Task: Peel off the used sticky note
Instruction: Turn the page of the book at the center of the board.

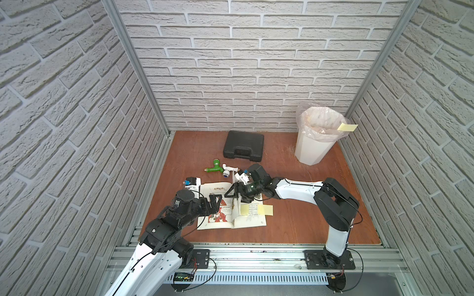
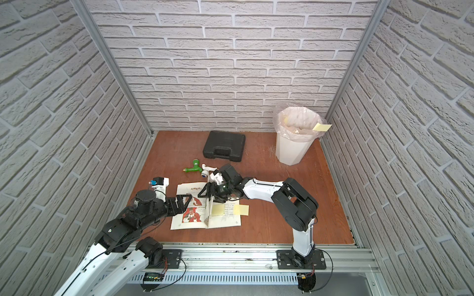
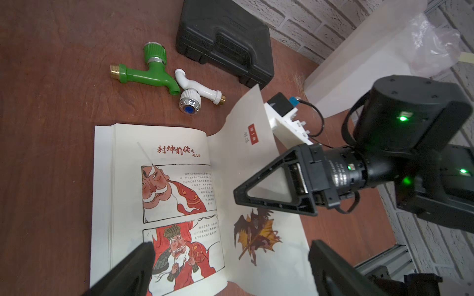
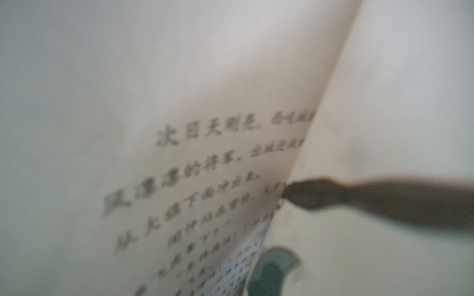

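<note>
An open picture book [image 1: 250,221] lies near the table's front middle. Two yellow sticky notes [image 1: 265,210] overlap on its right page, and the outer one hangs past the page edge. My right gripper [image 1: 233,195] is at the book's spine, where one page [image 3: 246,164] stands raised. One of its fingers [image 3: 272,189] shows in front of that page, its jaws stand apart, and the page passes between them. The right wrist view shows only blurred printed paper. My left gripper [image 3: 230,258] hovers open over the illustrated left page [image 3: 164,159] with nothing between its fingers.
A black plastic case [image 1: 243,145] lies at the back middle. A green tap [image 1: 214,167] and a white tap [image 1: 229,170] lie just behind the book. A lined white bin [image 1: 307,148] stands at the back right, with a yellow note [image 1: 347,127] on its rim.
</note>
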`<state>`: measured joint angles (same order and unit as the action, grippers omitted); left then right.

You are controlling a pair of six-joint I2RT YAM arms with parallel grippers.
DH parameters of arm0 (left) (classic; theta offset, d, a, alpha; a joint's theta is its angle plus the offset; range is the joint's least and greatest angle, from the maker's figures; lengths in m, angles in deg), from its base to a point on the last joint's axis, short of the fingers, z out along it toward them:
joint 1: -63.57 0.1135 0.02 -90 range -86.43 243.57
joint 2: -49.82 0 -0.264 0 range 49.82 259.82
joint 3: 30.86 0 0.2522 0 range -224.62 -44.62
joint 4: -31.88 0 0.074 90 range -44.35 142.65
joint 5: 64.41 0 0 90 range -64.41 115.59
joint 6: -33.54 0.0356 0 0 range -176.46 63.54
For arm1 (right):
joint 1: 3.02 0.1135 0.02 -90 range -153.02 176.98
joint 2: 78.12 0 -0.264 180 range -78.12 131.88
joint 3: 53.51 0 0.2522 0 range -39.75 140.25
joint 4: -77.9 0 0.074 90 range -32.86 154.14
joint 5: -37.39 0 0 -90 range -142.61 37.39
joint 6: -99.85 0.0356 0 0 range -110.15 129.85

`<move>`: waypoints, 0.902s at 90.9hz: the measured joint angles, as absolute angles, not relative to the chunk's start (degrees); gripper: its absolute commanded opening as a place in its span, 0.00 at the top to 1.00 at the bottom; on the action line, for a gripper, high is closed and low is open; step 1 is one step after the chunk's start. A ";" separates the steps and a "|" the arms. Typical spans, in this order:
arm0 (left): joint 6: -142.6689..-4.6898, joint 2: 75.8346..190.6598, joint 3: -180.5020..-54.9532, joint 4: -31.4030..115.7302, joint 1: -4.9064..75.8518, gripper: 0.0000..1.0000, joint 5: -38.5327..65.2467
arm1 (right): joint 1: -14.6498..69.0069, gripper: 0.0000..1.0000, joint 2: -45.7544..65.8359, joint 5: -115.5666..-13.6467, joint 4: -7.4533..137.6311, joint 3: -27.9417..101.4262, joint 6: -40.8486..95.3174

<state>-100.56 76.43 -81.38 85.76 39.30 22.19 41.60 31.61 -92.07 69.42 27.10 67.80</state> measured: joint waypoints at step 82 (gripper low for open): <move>-99.88 81.70 -73.55 71.23 30.47 0.02 12.26 | 43.65 0.18 47.17 -93.25 59.82 47.06 64.00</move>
<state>-99.88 81.70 -73.55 71.23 30.47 12.26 43.65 47.17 -93.25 59.82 47.06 64.00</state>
